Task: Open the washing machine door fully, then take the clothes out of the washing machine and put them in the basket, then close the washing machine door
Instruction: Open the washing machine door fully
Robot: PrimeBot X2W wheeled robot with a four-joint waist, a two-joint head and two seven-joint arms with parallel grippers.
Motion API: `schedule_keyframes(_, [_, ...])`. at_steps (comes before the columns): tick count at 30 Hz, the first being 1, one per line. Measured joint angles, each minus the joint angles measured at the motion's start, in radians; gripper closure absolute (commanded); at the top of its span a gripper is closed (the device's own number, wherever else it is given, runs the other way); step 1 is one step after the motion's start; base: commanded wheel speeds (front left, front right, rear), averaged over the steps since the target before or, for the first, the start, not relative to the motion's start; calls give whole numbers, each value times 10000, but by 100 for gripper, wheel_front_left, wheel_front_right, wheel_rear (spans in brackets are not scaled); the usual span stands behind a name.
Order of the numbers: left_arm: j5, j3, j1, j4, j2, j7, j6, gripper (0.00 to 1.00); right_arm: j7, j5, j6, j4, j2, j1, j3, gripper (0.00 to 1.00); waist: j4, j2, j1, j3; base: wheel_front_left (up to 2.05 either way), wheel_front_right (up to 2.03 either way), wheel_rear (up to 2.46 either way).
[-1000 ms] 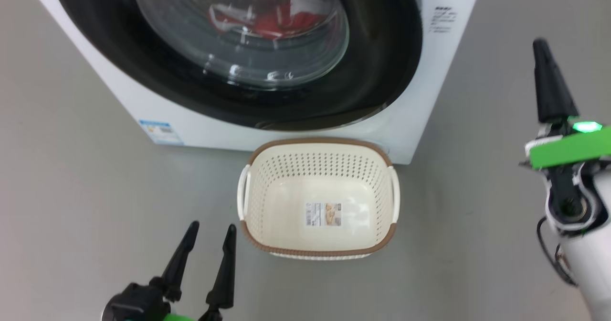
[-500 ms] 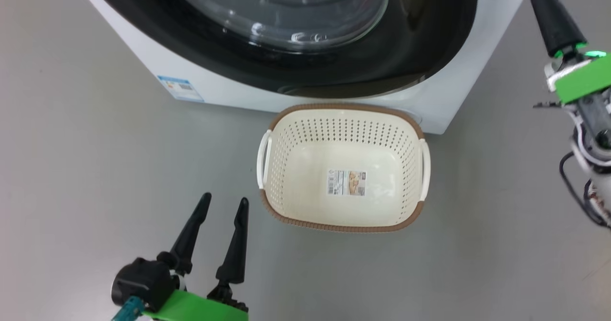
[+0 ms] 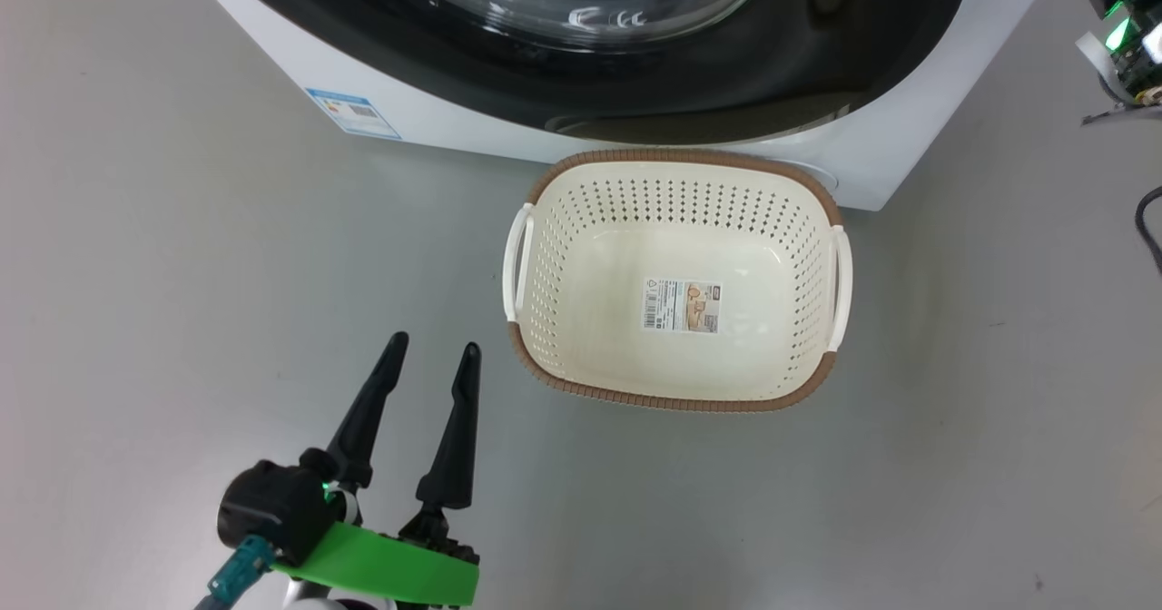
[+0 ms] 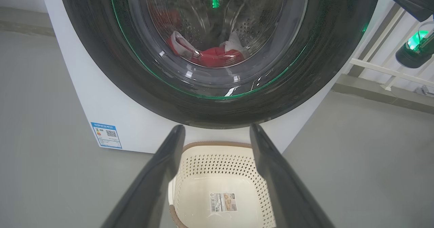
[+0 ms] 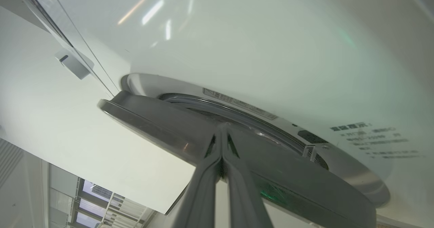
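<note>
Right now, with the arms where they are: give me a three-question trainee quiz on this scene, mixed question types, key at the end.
1. Short answer: what lies in the basket?
2. True or false: the clothes are inside the washing machine, seen through the glass of its door.
3. Pick one: the left gripper is A) open over the floor beside the basket, B) shut on a basket handle, C) shut on the clothes.

Key: 1. Only a paper label on its bottom. 2. True. 3. A.
</note>
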Motion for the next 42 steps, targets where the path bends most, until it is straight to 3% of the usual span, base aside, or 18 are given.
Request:
schedule_keyframes(10, [-232, -224, -197, 6, -12, 0, -2, 0, 1868, 441, 0, 1012, 148, -806, -232, 100, 114, 0, 0, 446, 0, 0, 0])
schedule_keyframes(27, [-407, -290, -461, 52, -19, 0, 4, 0, 2754, 96, -73, 1530, 541, -1113, -477, 100, 242, 0, 0, 518, 0, 0, 0])
schedule_keyframes(42, [-282, -173, -361, 125, -17, 0, 2, 0, 3501, -205, -73, 1114, 1168, 155, -548, 100, -78, 0, -1, -283, 0, 0, 0])
